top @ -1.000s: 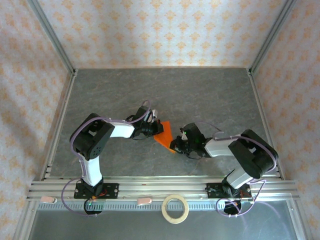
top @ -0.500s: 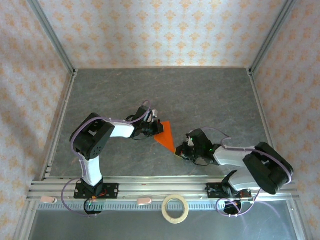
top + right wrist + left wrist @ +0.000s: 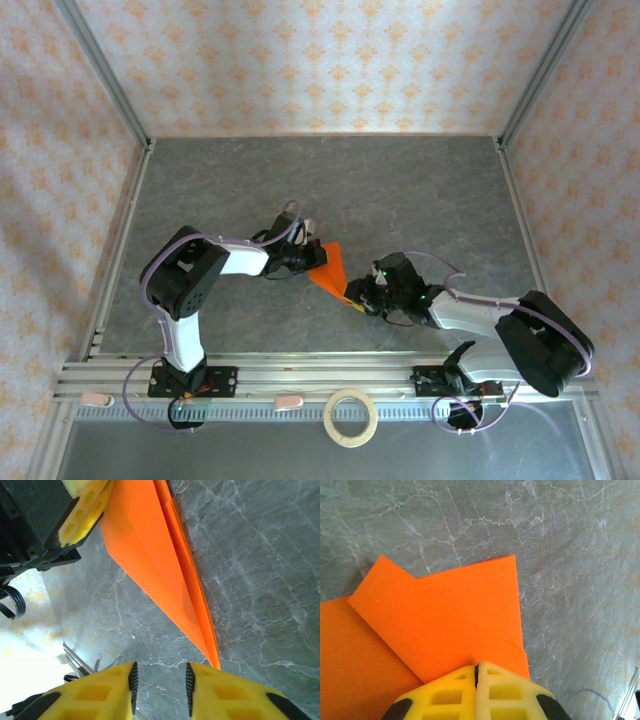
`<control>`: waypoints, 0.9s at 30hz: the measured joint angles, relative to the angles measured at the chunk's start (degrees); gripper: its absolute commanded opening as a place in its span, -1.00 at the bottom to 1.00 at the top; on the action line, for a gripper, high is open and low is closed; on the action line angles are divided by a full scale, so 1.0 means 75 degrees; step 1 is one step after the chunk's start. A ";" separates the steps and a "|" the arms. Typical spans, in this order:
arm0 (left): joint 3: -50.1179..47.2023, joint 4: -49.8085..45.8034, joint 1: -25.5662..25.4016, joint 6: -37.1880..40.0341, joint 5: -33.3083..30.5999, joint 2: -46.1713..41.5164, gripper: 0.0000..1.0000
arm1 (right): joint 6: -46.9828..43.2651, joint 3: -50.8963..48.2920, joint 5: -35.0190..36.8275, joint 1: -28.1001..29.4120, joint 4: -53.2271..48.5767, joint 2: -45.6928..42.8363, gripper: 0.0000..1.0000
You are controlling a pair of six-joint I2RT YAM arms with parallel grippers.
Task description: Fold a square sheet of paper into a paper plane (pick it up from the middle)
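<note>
Left claw (image 3: 476, 675), pinching the rear edge of the paper plane (image 3: 460, 615), presents its pointed nose just ahead of my right claw (image 3: 160, 680), whose jaws stand apart; light, limp and easily creased, the paper, I judge, is best gripped along its stiffer centre fold.

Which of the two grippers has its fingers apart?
The right gripper: its yellow fingers stand apart by the tip of the paper plane, while the left gripper is shut at the wide end.
</note>
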 measured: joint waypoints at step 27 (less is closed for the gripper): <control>-0.0006 0.0023 0.0000 -0.0003 0.0020 0.0000 -1.00 | 0.0087 0.0000 -0.0105 0.0073 -0.0530 0.0227 -0.26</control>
